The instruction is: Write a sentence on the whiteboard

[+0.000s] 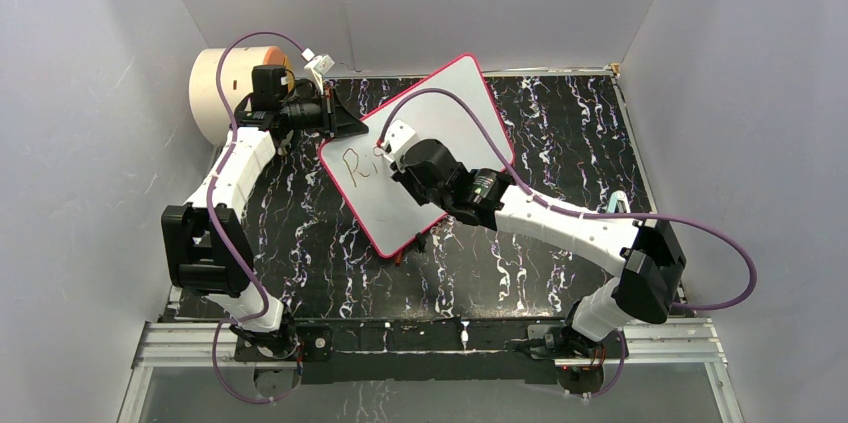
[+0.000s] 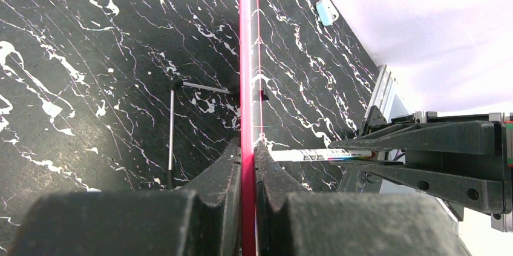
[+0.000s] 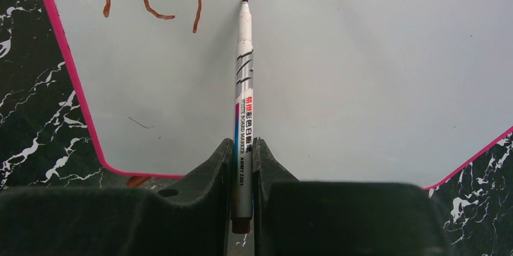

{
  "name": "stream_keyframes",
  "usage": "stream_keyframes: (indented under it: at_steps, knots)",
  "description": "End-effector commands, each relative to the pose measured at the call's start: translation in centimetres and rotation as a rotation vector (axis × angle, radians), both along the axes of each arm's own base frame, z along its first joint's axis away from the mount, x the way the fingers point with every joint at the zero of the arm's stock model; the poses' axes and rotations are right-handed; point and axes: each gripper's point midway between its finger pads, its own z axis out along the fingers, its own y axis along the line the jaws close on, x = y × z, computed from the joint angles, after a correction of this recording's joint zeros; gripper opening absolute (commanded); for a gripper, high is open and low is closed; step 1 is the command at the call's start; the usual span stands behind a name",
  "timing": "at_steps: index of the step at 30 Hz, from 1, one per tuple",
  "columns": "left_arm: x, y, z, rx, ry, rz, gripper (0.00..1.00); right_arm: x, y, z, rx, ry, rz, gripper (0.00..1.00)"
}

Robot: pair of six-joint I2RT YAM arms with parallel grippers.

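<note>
The whiteboard (image 1: 450, 113), white with a pink-red rim, is held tilted above the dark marbled table. My left gripper (image 1: 345, 121) is shut on its left rim; in the left wrist view the fingers (image 2: 248, 147) clamp the pink edge (image 2: 245, 56). My right gripper (image 1: 392, 155) is over the board, shut on a white marker (image 3: 243, 86). The marker's tip touches the board at the end of a curved stroke. Of the sentence (image 3: 148, 2), only reddish-brown "Ri" and part of a third letter show; it also shows in the top view (image 1: 355, 165).
A cream cylinder with an orange face (image 1: 215, 93) stands at the back left behind the left arm. A small light-blue object (image 1: 617, 205) lies on the table at the right. A brown piece (image 3: 138, 180) lies by the board's near corner. Grey walls enclose the table.
</note>
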Motion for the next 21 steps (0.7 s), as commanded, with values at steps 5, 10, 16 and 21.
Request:
stream_keyframes:
  at_steps: [5, 10, 16, 21]
  knots:
    - [-2.2, -0.7, -1.6, 0.015, 0.066, -0.044, 0.00, 0.7, -0.6, 1.2, 0.013, -0.008, -0.047, 0.00]
    - [-2.2, -0.7, -1.6, 0.015, 0.069, -0.043, 0.00, 0.2, -0.9, 0.7, -0.005, 0.017, -0.032, 0.00]
    - [-2.3, -0.7, -1.5, 0.015, 0.066, -0.043, 0.00, -0.6, -0.6, 0.6, 0.003, 0.047, 0.011, 0.00]
    - [-2.3, -0.7, -1.5, 0.015, 0.066, -0.043, 0.00, -1.2, 0.1, 0.8, 0.023, 0.068, 0.052, 0.00]
